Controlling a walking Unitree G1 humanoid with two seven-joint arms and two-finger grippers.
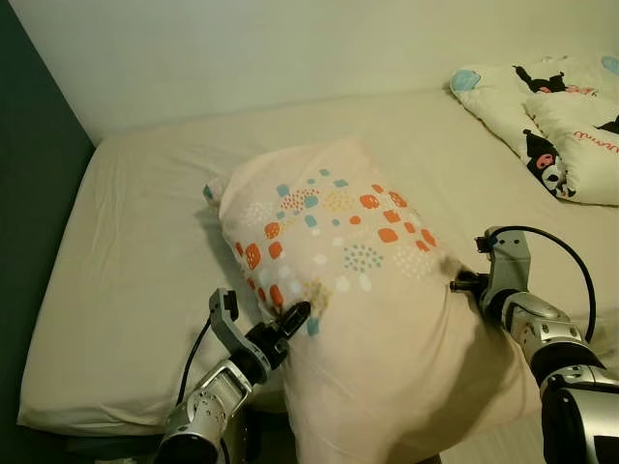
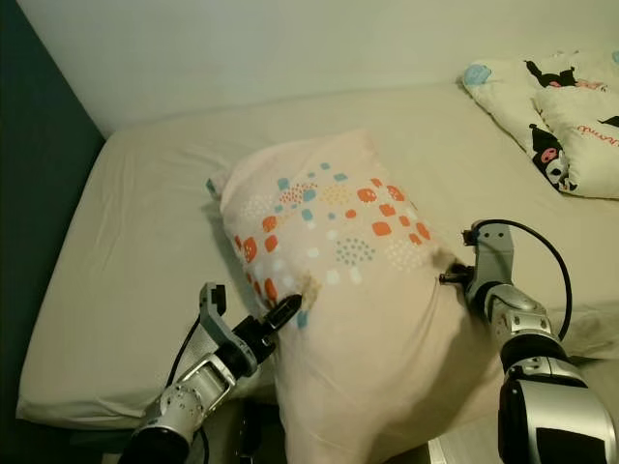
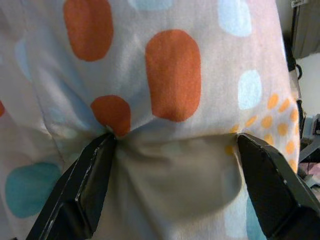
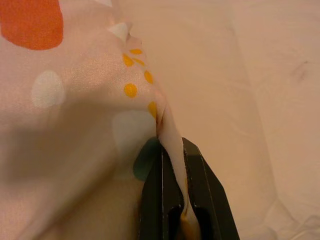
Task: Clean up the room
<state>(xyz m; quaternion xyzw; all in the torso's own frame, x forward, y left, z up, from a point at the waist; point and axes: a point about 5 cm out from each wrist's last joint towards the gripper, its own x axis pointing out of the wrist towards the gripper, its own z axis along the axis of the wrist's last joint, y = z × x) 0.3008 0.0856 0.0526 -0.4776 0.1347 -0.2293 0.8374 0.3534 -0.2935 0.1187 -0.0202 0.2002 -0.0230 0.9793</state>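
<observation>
Both grippers have the patterned pillow (image 1: pixel 358 319), held up at centre frame over the bed (image 1: pixel 145 251). The right gripper (image 4: pixel 172 165) pinches a thin fold, fingers clamped tight. The left gripper (image 3: pixel 172 150) presses in, fingers spread around bunched fabric. That thin fold could slip under the pillow's weight (a wrist-view detail; the head views hide it behind fabric).

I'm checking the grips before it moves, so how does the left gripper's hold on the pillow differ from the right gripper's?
The left gripper has its fingers spread wide, a broad fold of the pillow bunched between them; the right gripper is shut tight, pinching a thin edge of fabric. The left grips the pillow's left side amid orange patches, the right its right side. Both hold the same pillow over the bed.
</observation>
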